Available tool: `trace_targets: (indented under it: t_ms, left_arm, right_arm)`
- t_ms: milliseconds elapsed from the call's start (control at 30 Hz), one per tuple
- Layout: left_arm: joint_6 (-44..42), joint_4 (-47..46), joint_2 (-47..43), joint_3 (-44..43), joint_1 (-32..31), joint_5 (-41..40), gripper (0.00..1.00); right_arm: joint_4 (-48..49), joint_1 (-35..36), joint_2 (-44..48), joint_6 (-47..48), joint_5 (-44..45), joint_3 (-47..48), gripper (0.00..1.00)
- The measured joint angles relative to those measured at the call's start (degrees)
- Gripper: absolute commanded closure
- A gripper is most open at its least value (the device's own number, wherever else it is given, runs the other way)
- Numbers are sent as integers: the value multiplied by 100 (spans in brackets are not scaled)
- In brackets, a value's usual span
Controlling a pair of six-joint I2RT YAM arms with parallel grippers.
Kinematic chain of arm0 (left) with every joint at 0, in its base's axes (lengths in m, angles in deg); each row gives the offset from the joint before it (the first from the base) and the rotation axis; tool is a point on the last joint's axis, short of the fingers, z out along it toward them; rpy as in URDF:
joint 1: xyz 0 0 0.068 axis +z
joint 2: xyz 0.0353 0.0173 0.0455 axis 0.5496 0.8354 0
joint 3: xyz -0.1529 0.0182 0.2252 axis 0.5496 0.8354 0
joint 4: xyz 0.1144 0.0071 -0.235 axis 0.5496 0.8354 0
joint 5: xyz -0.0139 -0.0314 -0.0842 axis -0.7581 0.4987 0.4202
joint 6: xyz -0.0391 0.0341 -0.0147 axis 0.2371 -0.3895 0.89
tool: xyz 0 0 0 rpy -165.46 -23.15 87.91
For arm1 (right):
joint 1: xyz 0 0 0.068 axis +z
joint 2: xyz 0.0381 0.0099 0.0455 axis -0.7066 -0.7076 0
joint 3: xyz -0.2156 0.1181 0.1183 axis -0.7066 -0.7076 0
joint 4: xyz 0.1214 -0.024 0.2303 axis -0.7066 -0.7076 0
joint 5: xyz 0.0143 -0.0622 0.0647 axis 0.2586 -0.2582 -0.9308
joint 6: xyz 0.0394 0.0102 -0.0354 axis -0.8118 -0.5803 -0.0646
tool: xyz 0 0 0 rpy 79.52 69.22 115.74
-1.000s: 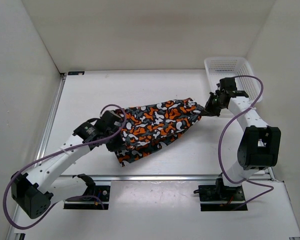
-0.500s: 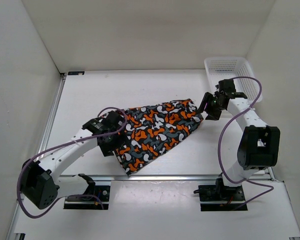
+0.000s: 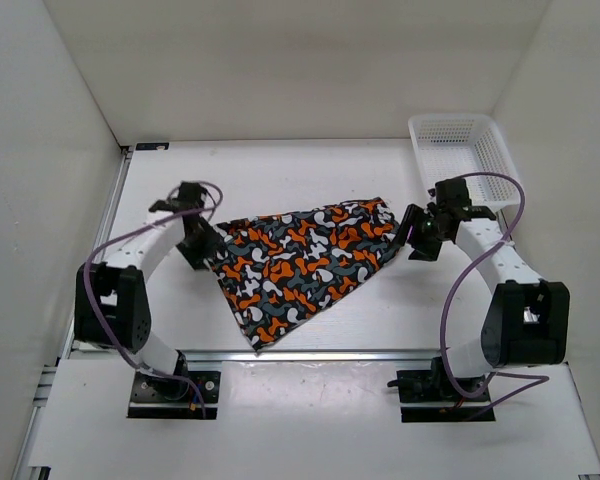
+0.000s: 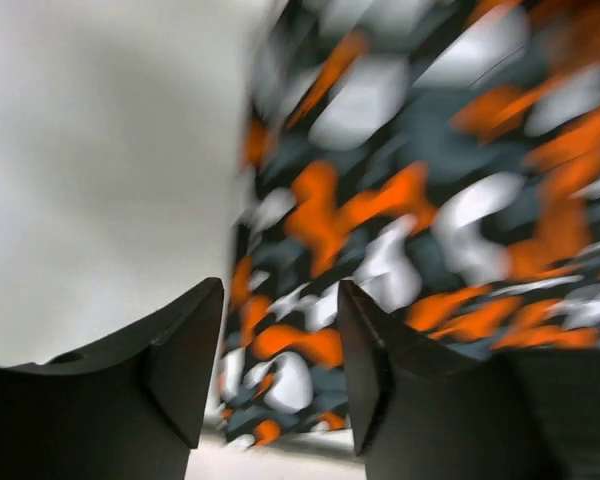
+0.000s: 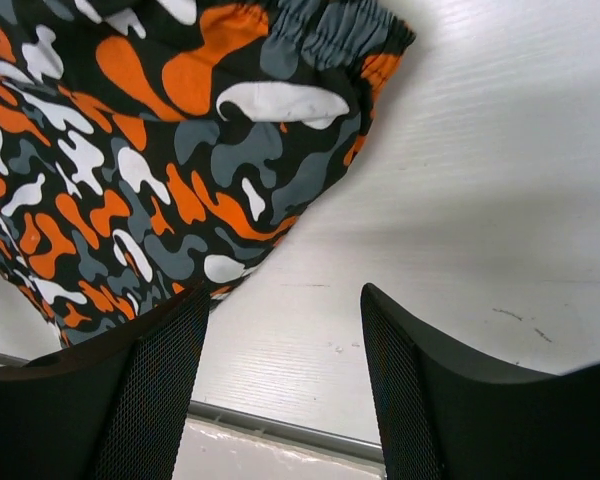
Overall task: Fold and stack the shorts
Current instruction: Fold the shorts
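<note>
Camouflage-print fabric shorts [image 3: 305, 262] in orange, white, grey and black lie flat as a wedge mid-way on the white table [image 3: 280, 170] — left gripper [image 3: 193, 240] at their 9 o'clock edge, right gripper [image 3: 417, 232] at 3 o'clock, both parted, holding nothing — seemingly one fold in, further folding and stacking left.

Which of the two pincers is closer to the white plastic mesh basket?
The right pincer, at the right corner of the orange camouflage-print fabric shorts; the left pincer sits at the shorts' far left edge.
</note>
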Motion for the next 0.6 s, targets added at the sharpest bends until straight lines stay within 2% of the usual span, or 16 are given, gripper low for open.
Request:
trace_targets:
  t_ms: [67, 167, 267, 367, 533, 600]
  left_arm:
    - [-258, -7, 212, -671, 284, -17, 47]
    - [-621, -90, 848, -1705, 520, -72, 47]
    - [-935, -66, 1633, -2420, 535, -96, 28]
    - [-1115, 22, 2240, -2649, 485, -125, 20]
    - [-1235, 372, 2608, -2649, 450, -94, 21]
    - [-1281, 422, 2608, -2664, 452, -52, 32]
  right_arm:
    - [-4, 17, 42, -2, -44, -87, 33]
    - [-15, 17, 42, -4, -81, -155, 33]
    - [-22, 39, 42, -4, -96, -160, 33]
    - [-28, 42, 42, -2, -105, -160, 33]
    - [-46, 46, 37, 4, -129, -142, 33]
    - [-57, 46, 24, 7, -133, -120, 33]
